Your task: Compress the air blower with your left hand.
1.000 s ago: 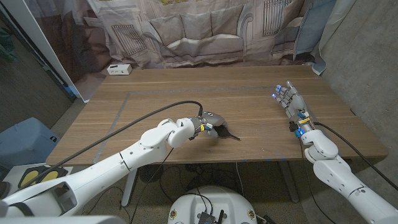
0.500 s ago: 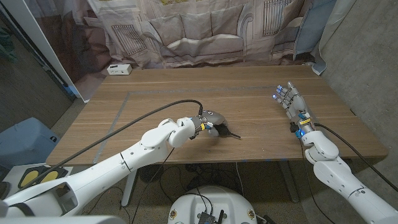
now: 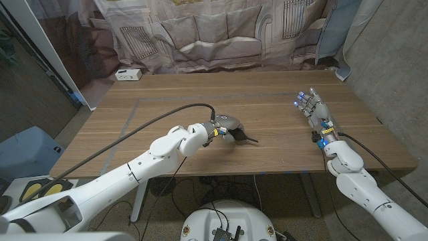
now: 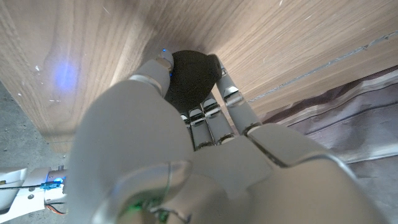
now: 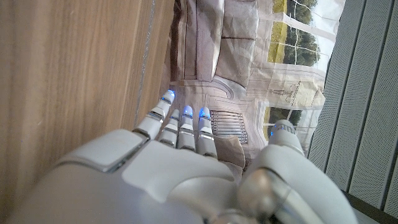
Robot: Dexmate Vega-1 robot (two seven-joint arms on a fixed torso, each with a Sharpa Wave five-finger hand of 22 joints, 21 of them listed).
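The black air blower [image 3: 239, 134] is gripped by the left hand [image 3: 226, 127] near the middle of the wooden table [image 3: 174, 100], toward its front edge, its thin nozzle pointed away from the arm (the bulb is seen wrapped by fingers [image 4: 231, 99] in the left wrist view). The right hand [image 3: 313, 109] is held empty, fingers extended, at the table's right side. A small white box [image 3: 128, 74] is seen at the far left corner.

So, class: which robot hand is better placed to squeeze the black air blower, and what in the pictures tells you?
Left. The left robot hand already wraps its fingers around the air blower near mid-table. The right robot hand waits, fingers extended, far off toward the table's right edge, holding nothing.
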